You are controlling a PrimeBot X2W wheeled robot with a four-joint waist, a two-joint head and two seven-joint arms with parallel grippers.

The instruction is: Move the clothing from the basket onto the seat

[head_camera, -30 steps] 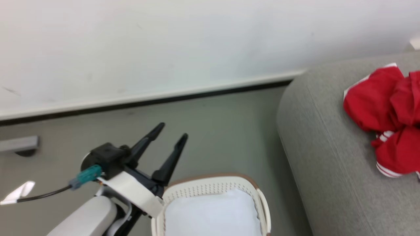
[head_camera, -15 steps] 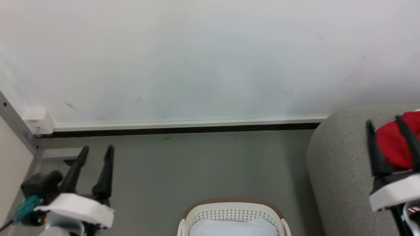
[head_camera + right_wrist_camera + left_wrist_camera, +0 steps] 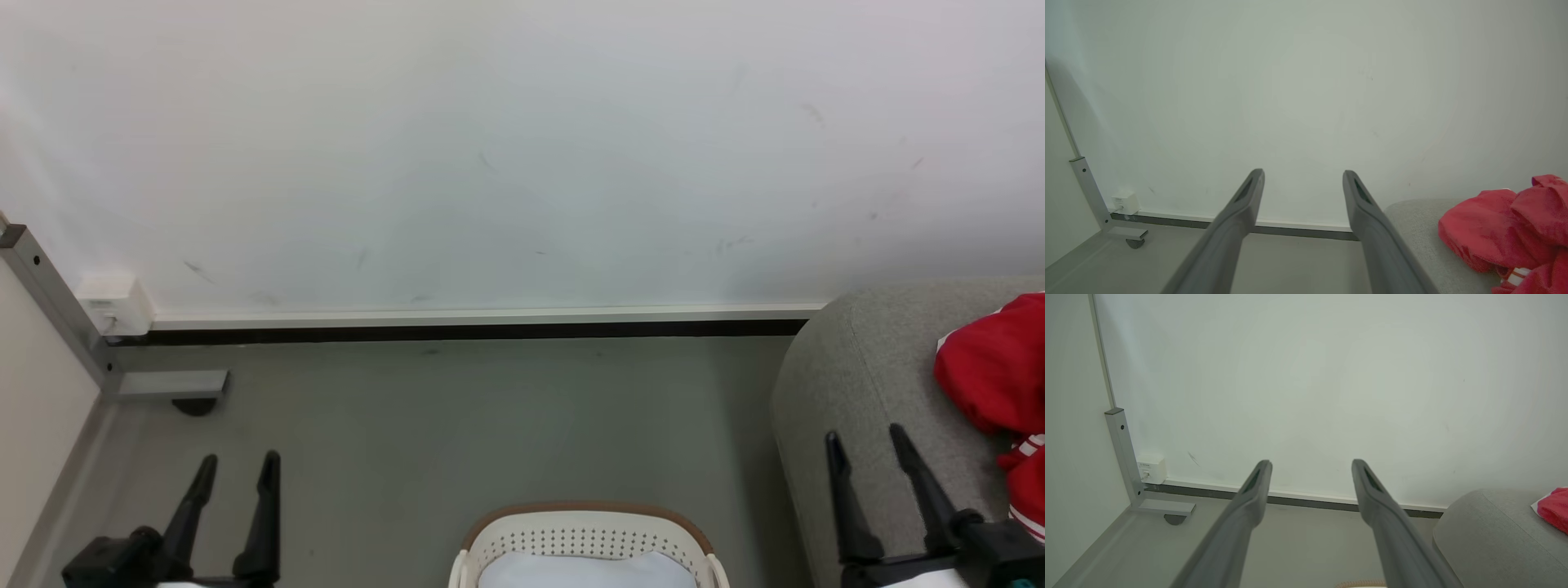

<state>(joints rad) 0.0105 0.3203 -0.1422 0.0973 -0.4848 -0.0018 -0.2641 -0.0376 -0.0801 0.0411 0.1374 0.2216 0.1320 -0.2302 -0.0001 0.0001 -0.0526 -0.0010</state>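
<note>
A: Room, largest first?
B: White wall (image 3: 522, 147); grey floor (image 3: 457, 425); grey seat (image 3: 873, 367), right side.
A: Task items?
B: Red clothing (image 3: 992, 376) — heaped on the seat; basket (image 3: 584, 539) on the floor, apart from it.
A: Grippers?
B: Fingers spread — left gripper (image 3: 241, 457), right gripper (image 3: 864, 433).

Head view: basket (image 3: 584, 535) cut off by the lower edge, near part unseen; right of the basket, clothing (image 3: 992, 371) and seat (image 3: 865, 384) run past the right edge.
</note>
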